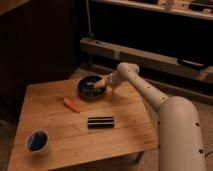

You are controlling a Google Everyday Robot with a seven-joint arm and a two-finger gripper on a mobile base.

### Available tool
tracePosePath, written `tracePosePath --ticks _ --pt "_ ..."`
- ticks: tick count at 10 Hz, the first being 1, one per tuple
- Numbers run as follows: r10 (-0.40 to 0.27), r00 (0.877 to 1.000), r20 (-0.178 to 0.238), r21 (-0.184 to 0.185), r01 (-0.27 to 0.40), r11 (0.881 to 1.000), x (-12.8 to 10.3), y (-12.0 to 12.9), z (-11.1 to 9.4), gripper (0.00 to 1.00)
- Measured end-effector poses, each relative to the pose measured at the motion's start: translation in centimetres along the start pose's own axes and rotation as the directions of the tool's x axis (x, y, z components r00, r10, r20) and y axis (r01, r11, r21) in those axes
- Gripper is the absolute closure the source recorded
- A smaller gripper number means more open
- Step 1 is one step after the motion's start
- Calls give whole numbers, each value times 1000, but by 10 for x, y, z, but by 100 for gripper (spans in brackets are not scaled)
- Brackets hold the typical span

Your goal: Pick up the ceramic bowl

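Observation:
The ceramic bowl (89, 87), round and black with a speckled grey-blue inside, sits at the far middle of the wooden table (75, 140). My gripper (100, 83) is at the bowl's right rim, reaching in from the right on the white arm (145, 90). An orange carrot (70, 105) lies on the table just left of and in front of the bowl.
A small white cup with a blue inside (37, 141) stands at the table's front left. A flat black bar-shaped object (101, 122) lies in the middle front. A low shelf (150, 57) runs behind the table. Dark wall to the left.

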Motion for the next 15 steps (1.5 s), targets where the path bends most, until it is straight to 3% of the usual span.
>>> tracePosePath --ticks 1,6,7,12,15 --pt "-7 1000 0 3 7 1000 1 -1 1 23" --pt "-34 999 9 9 34 999 0 -4 4 73" --pt "-38 999 16 10 38 999 -2 -5 7 78" --pt "-50 994 101 -4 51 999 -14 -1 27 79" --pt "-63 990 126 -15 66 998 -15 -5 32 79"
